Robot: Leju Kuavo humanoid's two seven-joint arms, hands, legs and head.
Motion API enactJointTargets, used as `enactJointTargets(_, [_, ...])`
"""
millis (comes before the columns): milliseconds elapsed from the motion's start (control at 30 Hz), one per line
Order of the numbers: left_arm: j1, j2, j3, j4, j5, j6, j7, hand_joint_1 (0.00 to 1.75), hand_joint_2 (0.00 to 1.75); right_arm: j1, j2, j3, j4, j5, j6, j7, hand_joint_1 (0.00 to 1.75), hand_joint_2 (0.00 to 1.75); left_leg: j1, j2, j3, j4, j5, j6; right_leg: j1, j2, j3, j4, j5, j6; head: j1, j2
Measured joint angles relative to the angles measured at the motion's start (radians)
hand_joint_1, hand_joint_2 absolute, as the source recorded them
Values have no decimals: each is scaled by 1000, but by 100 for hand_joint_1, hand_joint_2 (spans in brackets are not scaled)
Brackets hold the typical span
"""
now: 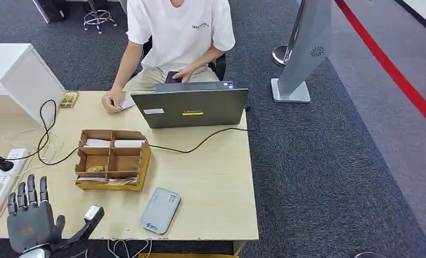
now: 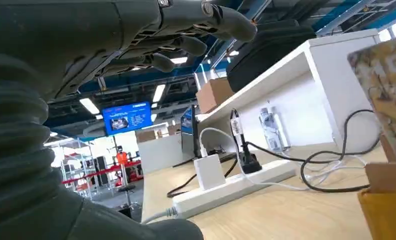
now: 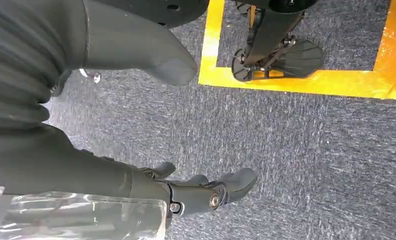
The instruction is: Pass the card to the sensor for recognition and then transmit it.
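While cards (image 1: 97,169) lie in the compartments of a brown cardboard organizer (image 1: 113,159) on the tabletop (image 1: 211,183), the grey sensor (image 1: 160,210) rests flat just beside it, near the front edge. The left hand (image 1: 30,217) hovers over the tabletop's front left corner, fingers spread, holding nothing. The right hand (image 3: 186,192) hangs above grey carpet, fingers loosely apart, empty. A person sits behind a laptop (image 1: 190,107).

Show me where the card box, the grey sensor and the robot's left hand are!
card box (image 1: 142,161), head view, right wall.
grey sensor (image 1: 161,210), head view, top face.
left hand (image 1: 30,220), head view, back of the hand.
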Motion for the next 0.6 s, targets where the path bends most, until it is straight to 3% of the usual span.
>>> enactJointTargets(300, [-82,44,-126,107,0,79,81,0,175,-1,2,-13,0,30,10,0,0,175,0,0,0,0,0,0,0,0,0,0,0,0,0,0])
enactJointTargets(600, [-196,48,-304,243,0,96,127,0,175,-2,8,-19,0,74,17,-3,0,175,0,0,0,0,0,0,0,0,0,0,0,0,0,0])
